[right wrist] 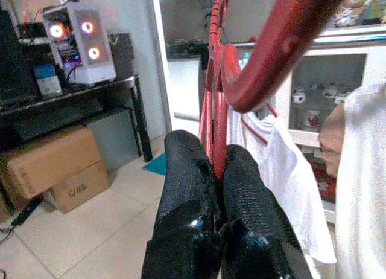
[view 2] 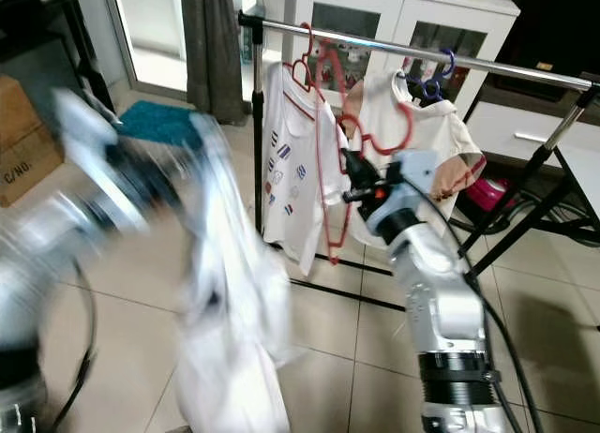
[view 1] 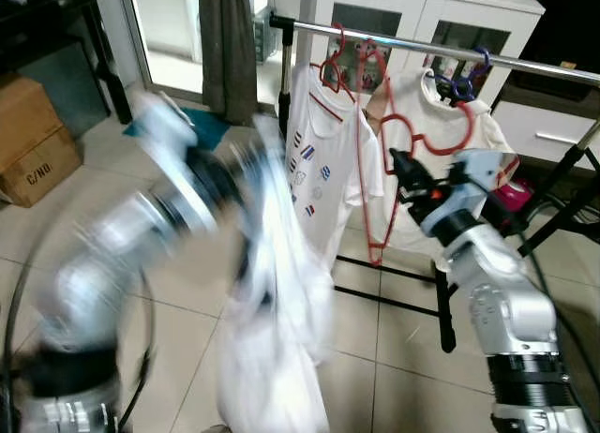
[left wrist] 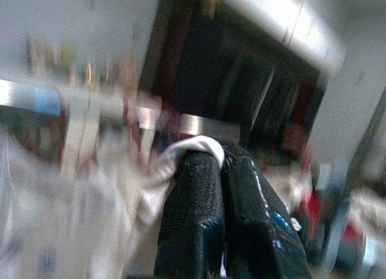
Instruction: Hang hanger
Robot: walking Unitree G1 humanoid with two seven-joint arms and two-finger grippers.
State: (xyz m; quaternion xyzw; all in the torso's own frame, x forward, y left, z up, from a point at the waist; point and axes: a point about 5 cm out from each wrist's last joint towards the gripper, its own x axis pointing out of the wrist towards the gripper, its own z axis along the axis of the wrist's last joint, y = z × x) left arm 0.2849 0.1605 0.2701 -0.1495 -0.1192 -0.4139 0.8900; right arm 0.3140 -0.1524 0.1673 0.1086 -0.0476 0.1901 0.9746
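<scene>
Red hanger: pinched in our right gripper, below the rail; unhung
White garment: clamped in our left gripper; undressed

We see a cardboard box on the tiled floor at far left, under a black desk carrying a lit white PC case. A dark curtain hangs behind, with a teal mat on the floor near its foot. A white cabinet with glass doors stands at the back wall, and something pink lies low beside it, too small to identify.
</scene>
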